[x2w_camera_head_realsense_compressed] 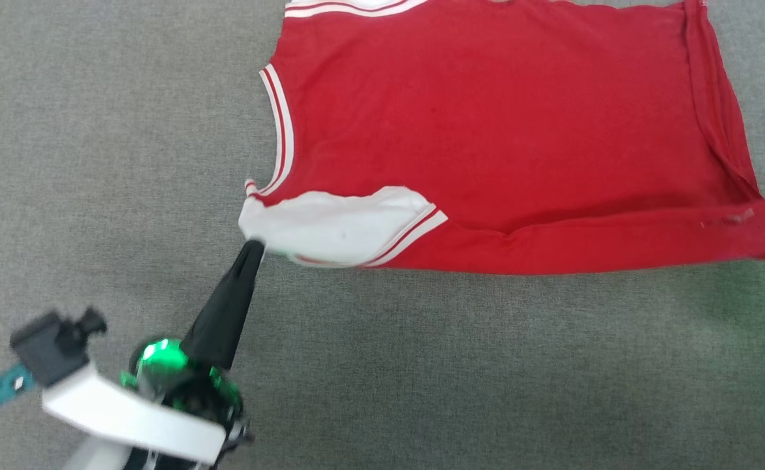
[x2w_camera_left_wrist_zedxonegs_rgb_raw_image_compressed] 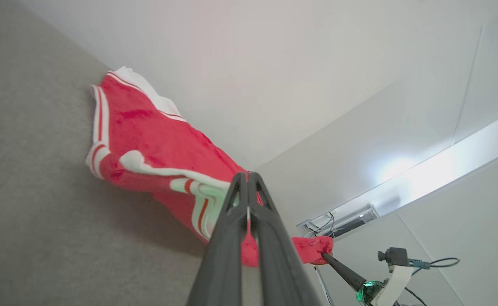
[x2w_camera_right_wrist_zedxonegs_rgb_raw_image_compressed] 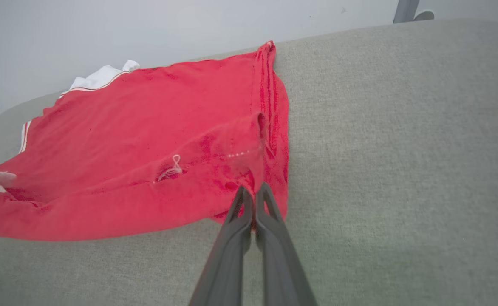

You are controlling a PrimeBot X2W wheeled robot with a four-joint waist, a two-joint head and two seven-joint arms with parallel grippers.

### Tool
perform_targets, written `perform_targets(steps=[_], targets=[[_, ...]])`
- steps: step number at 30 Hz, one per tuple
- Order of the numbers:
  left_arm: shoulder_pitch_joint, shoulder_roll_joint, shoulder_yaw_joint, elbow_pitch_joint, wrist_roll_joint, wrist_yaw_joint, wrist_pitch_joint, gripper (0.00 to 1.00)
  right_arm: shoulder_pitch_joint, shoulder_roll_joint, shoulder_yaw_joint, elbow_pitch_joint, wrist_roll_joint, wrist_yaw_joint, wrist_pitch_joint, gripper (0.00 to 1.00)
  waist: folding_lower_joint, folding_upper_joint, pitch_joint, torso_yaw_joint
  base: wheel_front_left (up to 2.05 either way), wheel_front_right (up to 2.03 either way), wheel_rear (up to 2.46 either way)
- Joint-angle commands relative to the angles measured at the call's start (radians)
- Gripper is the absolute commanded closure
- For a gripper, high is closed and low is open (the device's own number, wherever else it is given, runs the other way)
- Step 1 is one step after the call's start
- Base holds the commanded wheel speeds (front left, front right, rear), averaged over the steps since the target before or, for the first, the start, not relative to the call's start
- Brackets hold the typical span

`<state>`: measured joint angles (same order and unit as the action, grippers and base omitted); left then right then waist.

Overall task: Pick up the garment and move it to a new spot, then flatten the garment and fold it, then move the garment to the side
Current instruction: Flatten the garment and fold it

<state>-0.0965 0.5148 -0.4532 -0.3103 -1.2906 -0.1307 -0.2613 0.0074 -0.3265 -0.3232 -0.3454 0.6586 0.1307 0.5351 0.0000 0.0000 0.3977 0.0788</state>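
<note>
- The left gripper (x2w_camera_head_realsense_compressed: 253, 247), nearest the head camera at the lower left, has its fingers pressed together on the edge of the white sleeve (x2w_camera_head_realsense_compressed: 337, 225).
- The right gripper (x2w_camera_right_wrist_zedxonegs_rgb_raw_image_compressed: 253, 192) pinches the red bottom corner (x2w_camera_right_wrist_zedxonegs_rgb_raw_image_compressed: 274, 182) of the shirt (x2w_camera_head_realsense_compressed: 487, 117) the same way, with its fingers closed on the cloth.
- The shirt lies spread on the grey cloth surface (x2w_camera_head_realsense_compressed: 421, 365), and no lettering shows on its upper face. Its near edge is lifted between the two grips, while the far part rests flat.
- This looks like the start of a lengthwise fold. I would carry both ends away together at equal height and pace, so the raised edge is taut and lands parallel to the far edge.
- The sleeve grip looks thin and could slip. Pulling outward too hard would drag the whole shirt.
</note>
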Motion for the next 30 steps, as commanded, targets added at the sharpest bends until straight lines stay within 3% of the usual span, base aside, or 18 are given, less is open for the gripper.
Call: perform_targets(steps=[1,5,9,19,30], targets=[[-0.076,0.019,-0.022,0.018,-0.001,0.001,-0.001,1.0,-0.053,-0.016,0.016,0.019,-0.005,0.0,0.014,1.0,0.0,0.0,0.006,-0.002,0.0,0.0,0.0],[-0.241,0.035,-0.052,0.069,-0.038,0.001,0.0,1.0,-0.171,-0.042,0.045,0.088,-0.008,0.0,0.025,1.0,0.0,0.0,0.024,-0.004,0.0,0.0,0.0],[-0.369,0.009,-0.056,0.136,-0.075,0.001,-0.003,1.0,-0.261,-0.053,0.043,0.17,-0.028,0.0,0.003,1.0,0.0,0.0,0.047,0.002,0.0,0.0,0.0],[-0.478,-0.055,-0.025,0.351,-0.111,0.001,-0.005,1.0,-0.372,-0.059,0.089,0.297,-0.029,0.0,-0.047,1.0,0.0,0.0,0.126,0.001,0.0,0.0,0.0],[-0.514,-0.088,-0.032,0.572,0.012,0.001,-0.005,1.0,-0.377,-0.058,0.154,0.392,-0.031,0.0,-0.104,1.0,0.0,0.0,0.156,-0.002,0.0,0.0,0.0]])
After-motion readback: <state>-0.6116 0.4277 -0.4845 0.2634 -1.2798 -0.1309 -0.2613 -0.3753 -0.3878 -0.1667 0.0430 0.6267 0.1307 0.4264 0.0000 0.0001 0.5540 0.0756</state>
